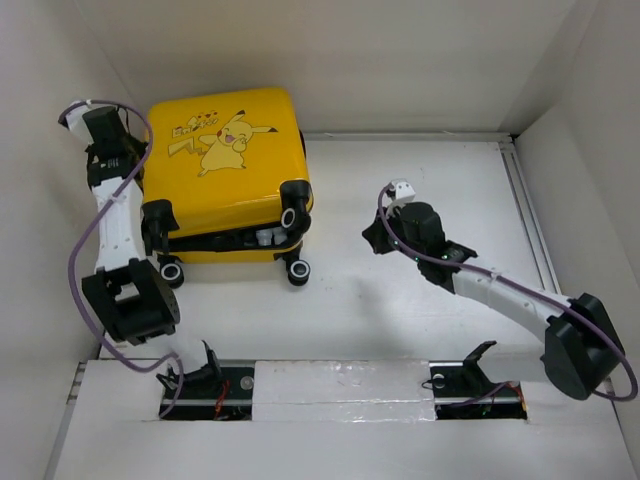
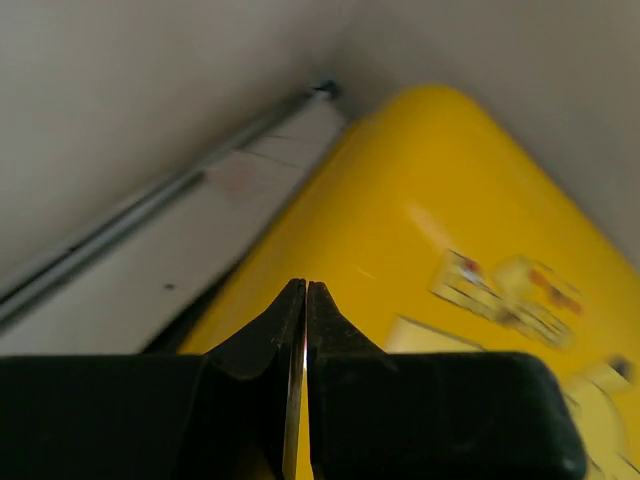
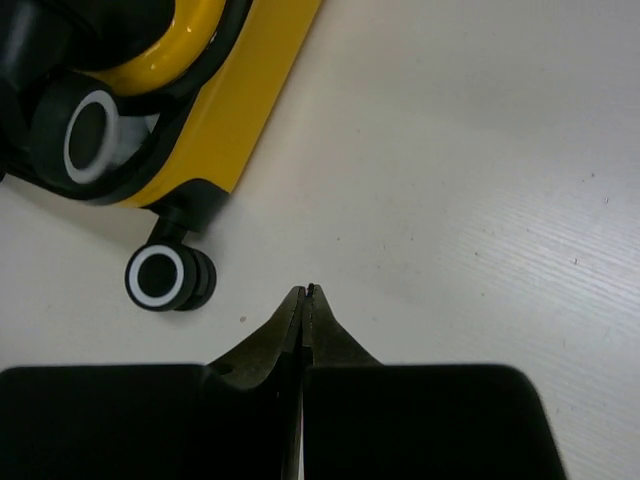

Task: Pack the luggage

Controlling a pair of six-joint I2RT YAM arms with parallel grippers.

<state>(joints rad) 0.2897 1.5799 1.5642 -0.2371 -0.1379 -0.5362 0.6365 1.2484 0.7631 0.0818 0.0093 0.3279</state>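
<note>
We find the luggage (image 1: 228,170) lying lid-down at far-left of desk (image 1: 420,300) | left pincer (image 2: 304,292) closed, empty, above its shell | right pincer (image 3: 305,292) closed, empty, near wheel (image 3: 160,278) | likely packed.

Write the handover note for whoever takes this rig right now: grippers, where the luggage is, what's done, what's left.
Left gripper: fingers shut, holding nothing, poised over the far-left corner of the luggage.
Right gripper: fingers shut, empty, over bare table to the right of the case, near its wheel.
Luggage: yellow suitcase lying flat at far left of the table, printed lid on top, wheels facing the arms.
Done: the lid is down over the case.
Left: a dark gap with some contents showing remains along the wheel side, so it does not look fully closed; whether the zip is done cannot be told.
</note>
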